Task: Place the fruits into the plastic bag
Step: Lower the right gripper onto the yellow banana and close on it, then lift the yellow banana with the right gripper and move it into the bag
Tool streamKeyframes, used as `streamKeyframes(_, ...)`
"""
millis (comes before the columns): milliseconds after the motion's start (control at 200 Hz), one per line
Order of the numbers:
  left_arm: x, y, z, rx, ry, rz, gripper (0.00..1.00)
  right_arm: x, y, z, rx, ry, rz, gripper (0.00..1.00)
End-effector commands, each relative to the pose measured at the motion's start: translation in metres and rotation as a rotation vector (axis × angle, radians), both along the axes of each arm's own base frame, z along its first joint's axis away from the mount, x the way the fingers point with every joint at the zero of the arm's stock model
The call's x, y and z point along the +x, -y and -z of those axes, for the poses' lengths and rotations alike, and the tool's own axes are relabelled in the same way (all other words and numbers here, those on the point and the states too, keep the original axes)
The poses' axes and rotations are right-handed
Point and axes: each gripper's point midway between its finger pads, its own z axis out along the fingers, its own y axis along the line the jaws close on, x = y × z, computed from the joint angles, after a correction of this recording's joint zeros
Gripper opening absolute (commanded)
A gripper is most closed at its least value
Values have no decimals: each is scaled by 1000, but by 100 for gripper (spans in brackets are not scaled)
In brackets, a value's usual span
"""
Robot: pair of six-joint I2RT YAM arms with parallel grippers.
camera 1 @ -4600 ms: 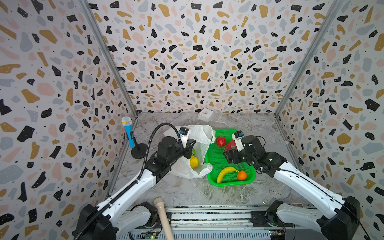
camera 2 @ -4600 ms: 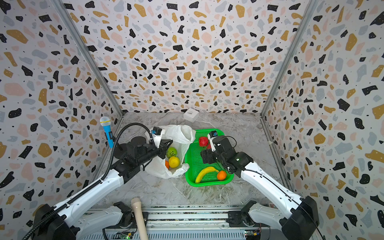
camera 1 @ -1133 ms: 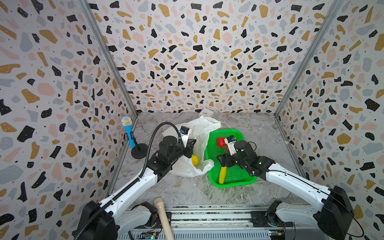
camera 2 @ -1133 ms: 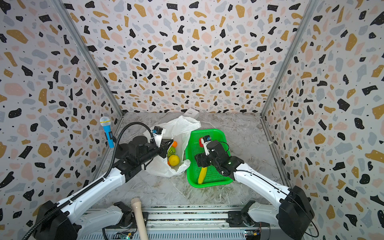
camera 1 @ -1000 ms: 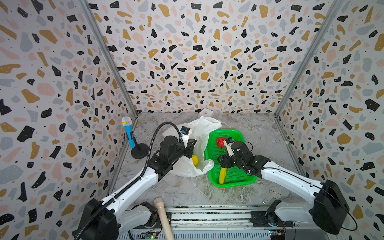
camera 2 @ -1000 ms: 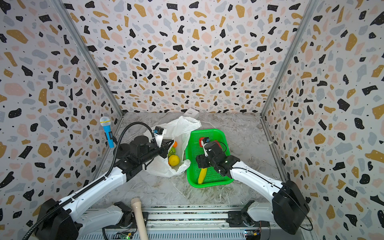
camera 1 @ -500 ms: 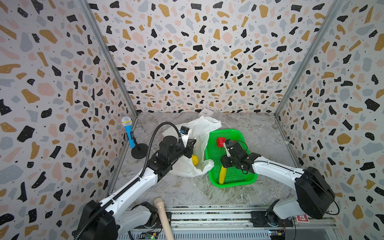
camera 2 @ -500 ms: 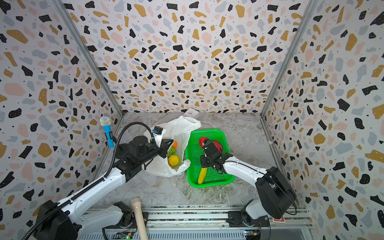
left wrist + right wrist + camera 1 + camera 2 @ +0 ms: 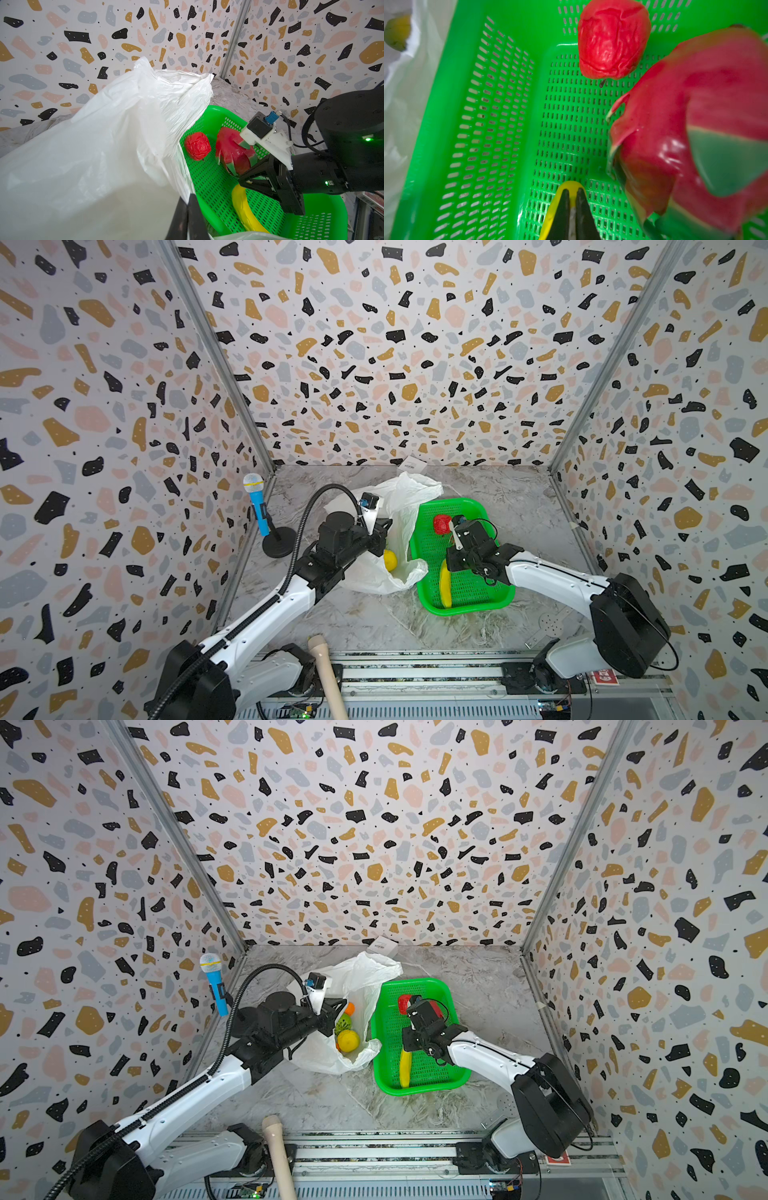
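Note:
The white plastic bag (image 9: 399,506) (image 9: 357,977) (image 9: 104,135) lies left of the green basket (image 9: 473,597) (image 9: 446,104). My left gripper (image 9: 384,531) (image 9: 188,197) is shut on the bag's rim and holds it up. Inside the bag lie a yellow lemon (image 9: 348,1041), a green fruit (image 9: 343,1022) and an orange one (image 9: 350,1008). The basket holds a yellow banana (image 9: 445,585) (image 9: 245,209) (image 9: 553,212), a bumpy red ball (image 9: 197,145) (image 9: 612,39) and a large red fruit with green scales (image 9: 234,151) (image 9: 695,124). My right gripper (image 9: 405,1046) (image 9: 572,190) is shut on the banana's far end, which shows between its tips.
A blue toy microphone (image 9: 259,506) on a black stand stands at the left wall. A small white box (image 9: 411,464) leans at the back wall. A wooden handle (image 9: 326,672) pokes up from the front rail. The basket's rim touches the bag's side.
My right gripper has closed from wide open to shut on the banana's end, and it has come down toward the basket's floor. The left gripper has stayed put, and the bag's back rim has shifted back and to the right.

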Motion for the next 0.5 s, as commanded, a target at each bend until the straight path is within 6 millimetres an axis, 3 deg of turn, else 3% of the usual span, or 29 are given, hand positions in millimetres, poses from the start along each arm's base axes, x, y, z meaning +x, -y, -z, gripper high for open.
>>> streamKeyframes(0,2,-1,-22,-23,52,-5,0,13,-4,-53,61,114,-1,0)
streamKeyframes(315,0,1,-19,-30,40,6,0,33,-36,-168,286,369,-100,0)
streamKeyframes(400,-1,1,-19,-35,39,8,0,40,-49,-184,339,401,-123,0)
streamKeyframes(496,-2,1,-20,-41,40,8,0,52,-66,-185,385,380,-141,0)
